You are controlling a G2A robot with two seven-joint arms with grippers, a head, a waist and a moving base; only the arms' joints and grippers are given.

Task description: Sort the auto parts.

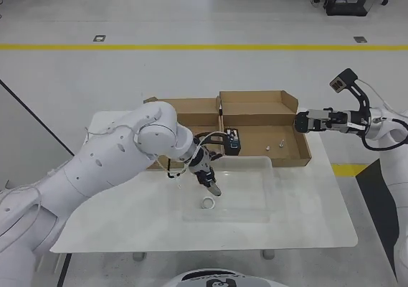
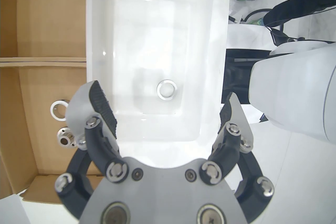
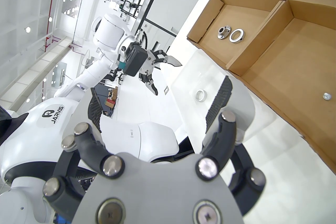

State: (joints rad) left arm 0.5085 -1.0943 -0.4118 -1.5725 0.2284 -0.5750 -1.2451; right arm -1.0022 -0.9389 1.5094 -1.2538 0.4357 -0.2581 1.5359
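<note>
In the clear bin (image 1: 247, 190), toward the end on the robot's left, the ring (image 1: 207, 204) lay flat on the floor with its hole facing up, and it was the only part in there. The left gripper (image 1: 213, 188) hung above and to the box side of it, jaws spread wide and gripping nothing. From the left wrist view the ring (image 2: 167, 89) sat almost dead centre between the two black pads (image 2: 103, 107), but the hand was tilted, so the way to it ran down and toward the robot. Round as it was, the ring offered no long axis to line up on. Any turn of the wrist should do, I'd say, provided the fingers straddled the rim. One pad seemed to sit over the bin's wall on the box side, and that could catch on the way down, though it was hard to be sure from up there.

The right gripper (image 1: 298, 122) was out over the edge of the right box (image 1: 261, 140), its jaws likewise wide apart and empty (image 3: 157, 104), well apart from the ring. The left arm was plainly the nearer one. In the left box (image 1: 189, 111) a second ring (image 2: 58, 110) rested just beside a hub (image 2: 64, 140), a likely home for this one
</note>
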